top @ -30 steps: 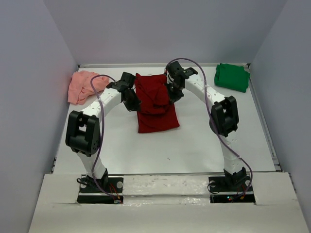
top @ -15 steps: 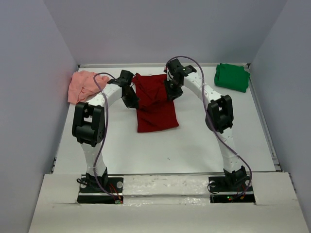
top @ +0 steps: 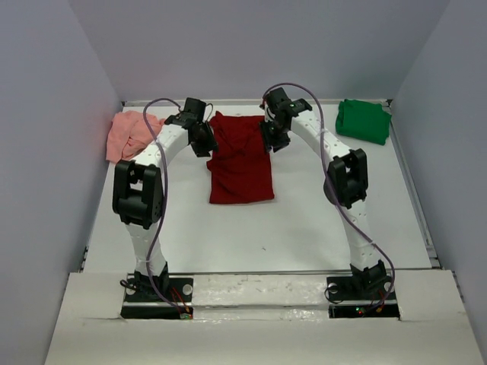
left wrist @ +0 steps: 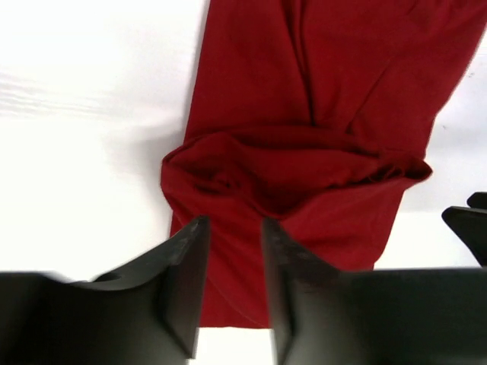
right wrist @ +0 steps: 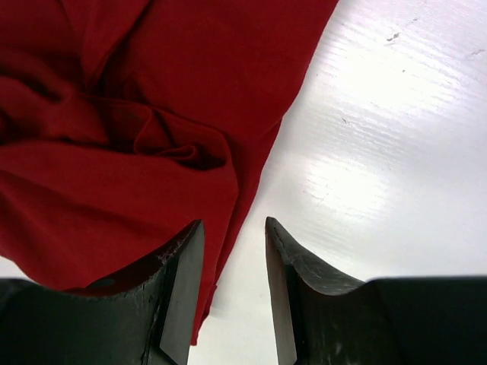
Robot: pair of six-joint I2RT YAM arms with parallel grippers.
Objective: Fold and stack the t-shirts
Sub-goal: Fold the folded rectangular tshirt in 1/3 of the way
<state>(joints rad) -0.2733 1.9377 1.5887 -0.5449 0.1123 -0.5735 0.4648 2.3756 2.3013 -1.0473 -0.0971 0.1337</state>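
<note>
Dark red t-shirt (top: 241,160) lies flat-ish on the white tabletop (top: 304,220), upper centre of the top view, as a tall narrow strip running down-frame from between the two arms. Left pincer (top: 203,141) sits at the strip's upper-left corner, right pincer (top: 273,141) at its upper-right corner. Both are released: fingers parted, nothing clamped. Left wrist view: left pincer (left wrist: 232,228) hangs over the shirt (left wrist: 304,114), red cloth filling the gap between the fingers, and a bunched ridge crosses the cloth mid-frame. Right wrist view: right pincer (right wrist: 233,228) straddles the shirt's (right wrist: 114,152) side edge, one finger over cloth and the other over bare tabletop (right wrist: 380,152), with a crumpled fold just above the fingertips. Bright green t-shirt (top: 364,121) is bundled at upper right, and the salmon-pink t-shirt (top: 129,135) is crumpled at upper left; both are well apart from the pincers.
</note>
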